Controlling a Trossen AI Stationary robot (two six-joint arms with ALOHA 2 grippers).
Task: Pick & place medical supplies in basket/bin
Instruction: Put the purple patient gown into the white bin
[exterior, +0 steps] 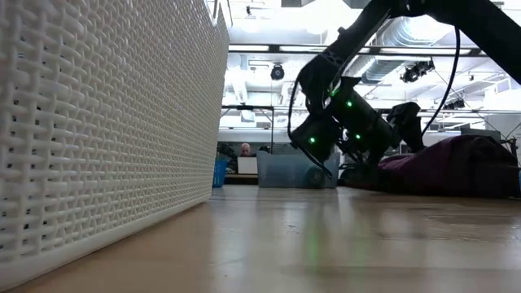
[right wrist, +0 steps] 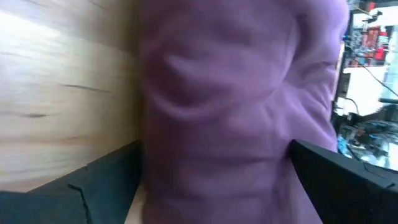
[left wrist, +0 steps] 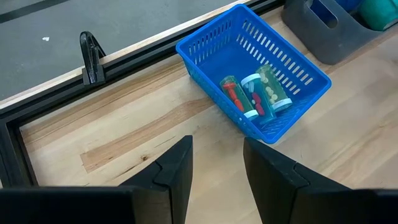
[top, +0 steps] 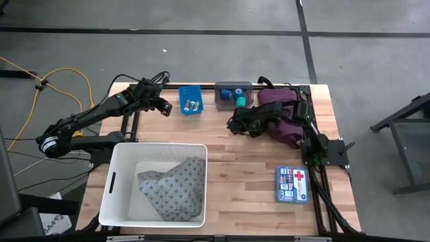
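Note:
The white basket (top: 117,195) stands at the table's near left, its wall (exterior: 106,122) filling the low view's left. The grey patterned cloth (top: 175,185) lies inside it. The maroon cloth (top: 285,117) is heaped on the table's far right (exterior: 464,163). My right gripper (top: 259,128) is low at the cloth's left side, open, with a finger on either side of a bulge of the cloth (right wrist: 217,112). My left gripper (top: 161,104) hovers open (left wrist: 217,180) above the table, just left of the small blue bin (left wrist: 255,74), which holds the vials (left wrist: 255,99). My right gripper has its wide-open fingers (right wrist: 106,180) on both sides of the maroon cloth's near-left part (right wrist: 211,162), which lies on the table. I cannot tell whether the fingers touch it.
The small grey bin (top: 233,94) at the far edge holds blue and green tape rolls, right beside the maroon cloth. A blue first-aid kit (top: 292,183) lies near the right edge. A black frame rail (left wrist: 93,59) runs along the far edge. Bare wood lies between basket and bins.

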